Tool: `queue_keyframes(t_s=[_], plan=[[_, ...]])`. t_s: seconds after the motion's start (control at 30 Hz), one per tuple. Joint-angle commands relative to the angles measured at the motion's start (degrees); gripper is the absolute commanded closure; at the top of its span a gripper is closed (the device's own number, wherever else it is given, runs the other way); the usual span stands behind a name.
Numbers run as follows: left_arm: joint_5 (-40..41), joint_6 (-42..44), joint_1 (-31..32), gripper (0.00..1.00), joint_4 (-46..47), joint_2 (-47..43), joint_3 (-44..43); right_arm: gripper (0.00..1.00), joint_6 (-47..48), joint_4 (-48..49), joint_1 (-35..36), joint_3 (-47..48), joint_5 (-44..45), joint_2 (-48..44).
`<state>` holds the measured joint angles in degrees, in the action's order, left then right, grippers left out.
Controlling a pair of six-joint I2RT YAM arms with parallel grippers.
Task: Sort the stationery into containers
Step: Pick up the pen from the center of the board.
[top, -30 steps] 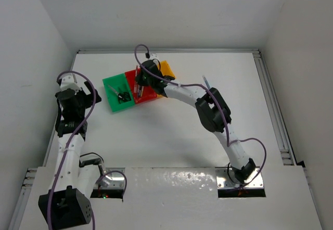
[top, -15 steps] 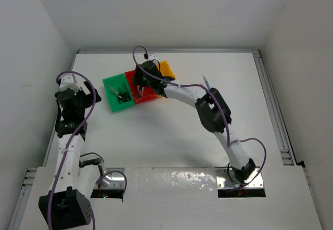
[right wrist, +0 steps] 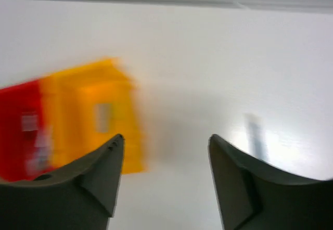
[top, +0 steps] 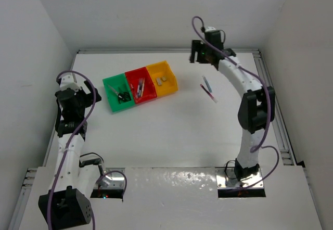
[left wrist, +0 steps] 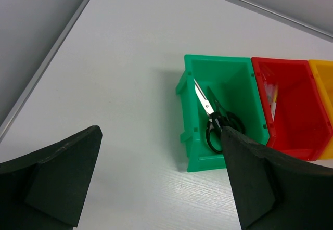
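Left gripper (left wrist: pixel 160 132) hangs wide open and empty over the table's (top: pixel 171 136) left side. Beyond it, the green bin (left wrist: pixel 234 81) holds scissors (left wrist: pixel 214 123), joined to the red bin (top: pixel 148 95) and yellow bin (top: pixel 168 87). A red-white pen (top: pixel 209 94) lies loose to their right. Farthest back, the right gripper (right wrist: pixel 166 139) hovers, fingers apart, empty.

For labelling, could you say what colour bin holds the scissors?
The green bin, clearest in left wrist view.

Everything through my right wrist is smeared: yellow bin (right wrist: pixel 88 115) and red bin (right wrist: pixel 21 131) blur, their contents unreadable. My left finger (left wrist: pixel 260 183) covers part of the scissors (left wrist: pixel 210 116) handles.
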<state>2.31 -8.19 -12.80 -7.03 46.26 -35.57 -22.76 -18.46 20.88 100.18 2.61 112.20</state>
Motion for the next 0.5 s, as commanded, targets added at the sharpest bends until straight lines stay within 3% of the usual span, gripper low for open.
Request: queue_keyframes(t_s=[0.0, 0.27, 0.33, 0.47], plan=[[-0.99, 0.19, 0.23, 0.04, 2.63, 0.41, -1.34, 0.30, 9.82, -19.34, -7.50, -2.34, 0.81, 4.34], [-3.43, -0.08, 0.23, 0.04, 2.63, 1.81, -2.92, 0.26, 18.98, -17.31, -13.67, -7.90, -4.45, 6.36], [-3.54, -0.08, -0.03, 0.04, 2.81, 1.90, -2.92, 0.29, 19.68, -17.93, -14.03, -7.81, -6.03, 8.02], [-3.54, -0.08, -0.12, 0.05, 2.81, 1.99, -2.75, 0.45, 19.86, -21.78, -13.85, -7.28, -6.04, 11.10]])
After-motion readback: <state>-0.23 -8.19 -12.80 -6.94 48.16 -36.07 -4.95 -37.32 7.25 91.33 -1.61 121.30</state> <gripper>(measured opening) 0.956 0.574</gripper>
